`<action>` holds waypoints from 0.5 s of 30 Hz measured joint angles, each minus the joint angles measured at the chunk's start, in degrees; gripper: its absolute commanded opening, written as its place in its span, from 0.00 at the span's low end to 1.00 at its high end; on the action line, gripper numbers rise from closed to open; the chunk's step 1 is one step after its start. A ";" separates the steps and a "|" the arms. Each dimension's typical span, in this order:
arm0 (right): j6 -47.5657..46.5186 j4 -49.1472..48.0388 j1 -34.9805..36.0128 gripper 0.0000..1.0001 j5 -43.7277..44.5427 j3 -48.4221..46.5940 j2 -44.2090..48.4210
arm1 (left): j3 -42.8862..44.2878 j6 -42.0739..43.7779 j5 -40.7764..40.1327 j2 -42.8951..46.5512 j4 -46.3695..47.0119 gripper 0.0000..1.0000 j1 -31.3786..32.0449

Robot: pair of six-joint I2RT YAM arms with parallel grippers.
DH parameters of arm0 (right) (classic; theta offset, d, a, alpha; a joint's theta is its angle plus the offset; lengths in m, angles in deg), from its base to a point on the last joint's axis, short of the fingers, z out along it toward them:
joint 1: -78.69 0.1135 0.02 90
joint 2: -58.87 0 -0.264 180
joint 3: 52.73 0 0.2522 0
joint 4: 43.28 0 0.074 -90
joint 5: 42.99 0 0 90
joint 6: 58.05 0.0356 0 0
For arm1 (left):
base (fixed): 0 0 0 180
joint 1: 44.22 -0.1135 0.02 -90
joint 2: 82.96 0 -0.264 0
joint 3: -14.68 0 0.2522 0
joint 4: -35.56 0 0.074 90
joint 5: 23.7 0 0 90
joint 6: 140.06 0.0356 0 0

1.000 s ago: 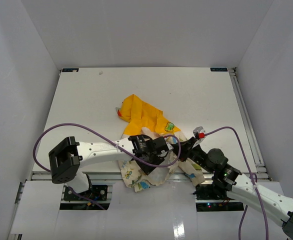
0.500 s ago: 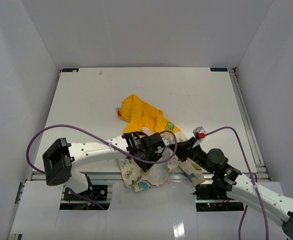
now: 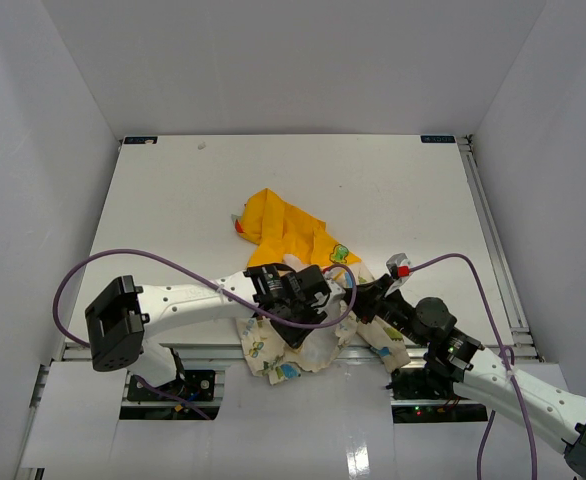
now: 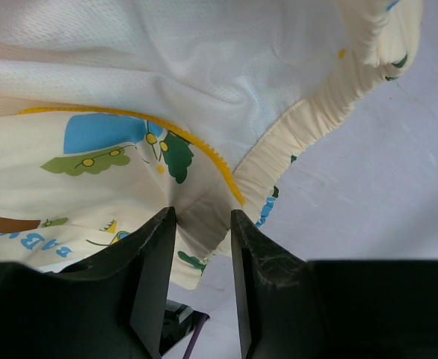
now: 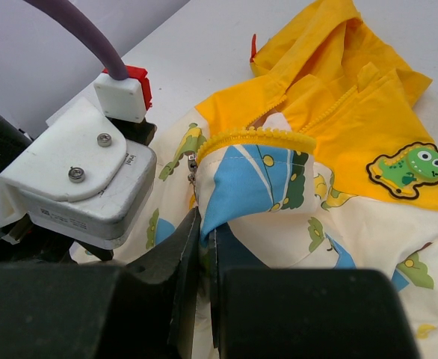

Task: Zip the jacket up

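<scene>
Fabric is spilling over the near edge of the desk (image 3: 173,190), a little right of its middle: the jacket (image 3: 285,235) is lying crumpled there, its yellow-orange hood (image 3: 271,215) pointing toward the far edge and its cream printed body (image 3: 273,358) hanging past the near edge between the two arm bases.

The left gripper (image 4: 200,217) is reaching in from the left side and is open over a fold of the cream hem; its fingers (image 4: 155,254) are sitting a narrow gap apart with the cloth lying beyond their tips, beside a run of yellow piping (image 4: 204,161) and an elastic cuff (image 4: 316,120). White mesh lining (image 4: 167,60) is filling the upper part of the left wrist view.

The right gripper (image 5: 204,224) is coming in from the near right corner, its fingers almost together and clamping a cream-and-blue flap just under the yellow zipper strip (image 5: 253,137). A small metal slider (image 5: 192,168) is hanging at the left end of that strip. A green dinosaur patch (image 5: 413,168) is showing on the orange panel to the right.

The two grippers are working just beside each other, and a purple cable (image 3: 163,260) is looping over the left arm.
</scene>
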 measured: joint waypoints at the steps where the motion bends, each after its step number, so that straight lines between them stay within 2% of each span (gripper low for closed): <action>1: 0.00 0.00 0.00 0.08 0.00 0.05 0.02 | -0.13 -0.04 0.23 0.00 0.01 0.45 0.00; 15: 0.00 0.01 0.00 0.08 0.00 0.14 0.40 | -0.63 -0.80 0.89 -1.70 -0.18 0.49 -1.09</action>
